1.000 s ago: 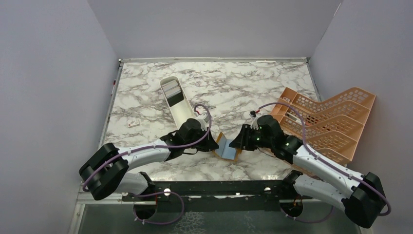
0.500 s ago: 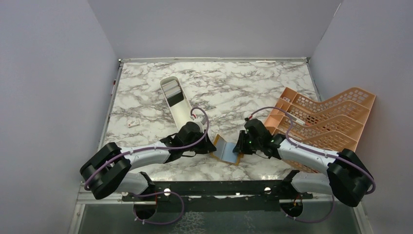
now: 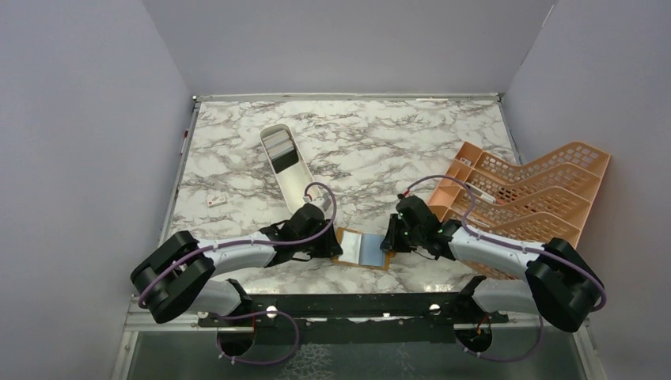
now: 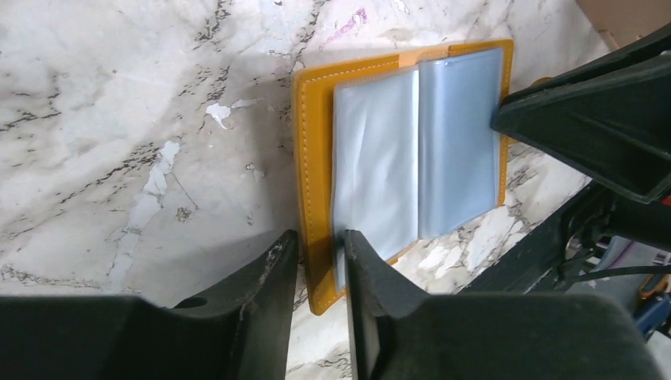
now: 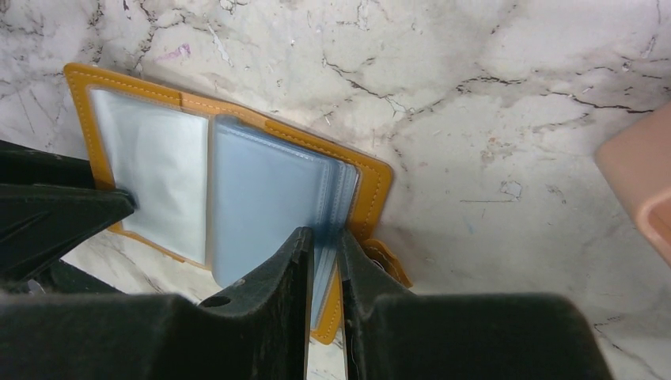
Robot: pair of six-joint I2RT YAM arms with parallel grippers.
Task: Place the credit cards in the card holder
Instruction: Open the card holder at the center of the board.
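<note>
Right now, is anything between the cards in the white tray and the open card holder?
No loose thing, only bare table. But the left gripper, opening at the left edge of the card holder, sits on that line, and the right gripper pinches its right side; neither is free to fetch the credit cards.

The card holder point(image 4: 312, 158) has a smooth, orange-tan, leather-like skin with pale stitching along the rim between the left jaws. Inside it, the clear plastic sleeves point(image 4: 455, 142) look glossy, faintly wrinkled and bluish-grey where they sit between the right jaws. The left gripper point(image 4: 319, 241) is matt black plastic with pale scuffs near its tips. The right gripper point(image 5: 324, 237) has the same matt black finish. Beneath the jaws, the tabletop point(image 4: 119, 119) is smooth white marble-patterned surface with grey veins.
</note>
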